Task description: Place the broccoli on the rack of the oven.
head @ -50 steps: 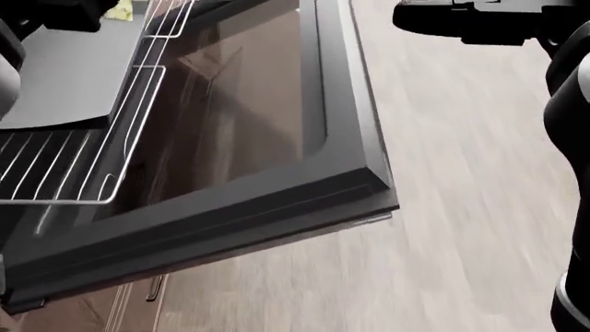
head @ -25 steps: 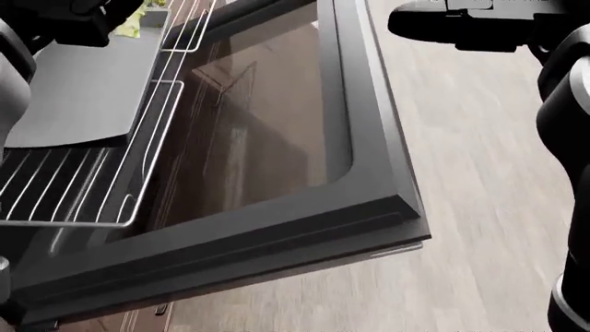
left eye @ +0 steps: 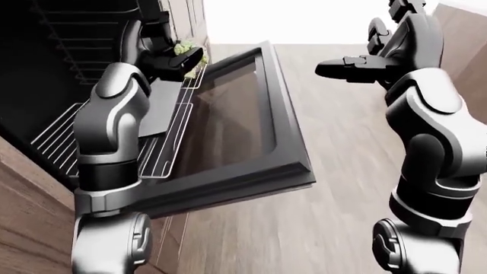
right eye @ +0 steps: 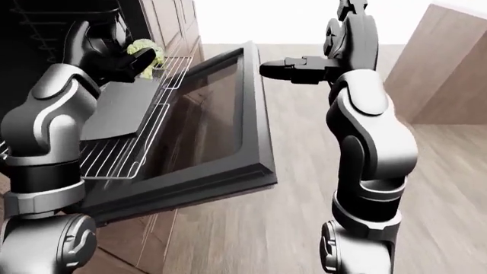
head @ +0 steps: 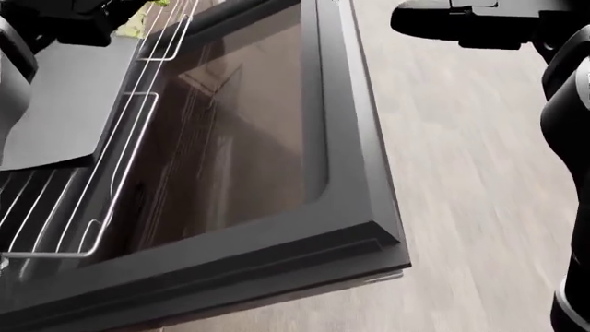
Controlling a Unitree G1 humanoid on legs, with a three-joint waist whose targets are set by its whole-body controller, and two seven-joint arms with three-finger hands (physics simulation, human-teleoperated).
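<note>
The green broccoli [right eye: 146, 51] is in my left hand [right eye: 135, 64], whose fingers close round it. It hangs above the far end of the wire oven rack [right eye: 114, 155], which is pulled out over the open oven door [left eye: 255, 120]. A dark flat tray [right eye: 121, 111] lies on the rack just below the hand. In the head view only a green sliver of broccoli [head: 138, 26] shows at the top left. My right hand [left eye: 333, 69] is held out flat and open over the floor to the right of the door, touching nothing.
The dark oven cavity [left eye: 68, 51] with its side rails fills the upper left. Wood cabinet fronts [left eye: 30, 205] run below and beside the oven. Wood floor [head: 479, 180] lies to the right of the door, and a wooden cabinet [right eye: 449, 63] stands at far right.
The whole head view has shifted, so the camera has moved. The left hand still grips the broccoli over the rack, and the right hand stays out and open.
</note>
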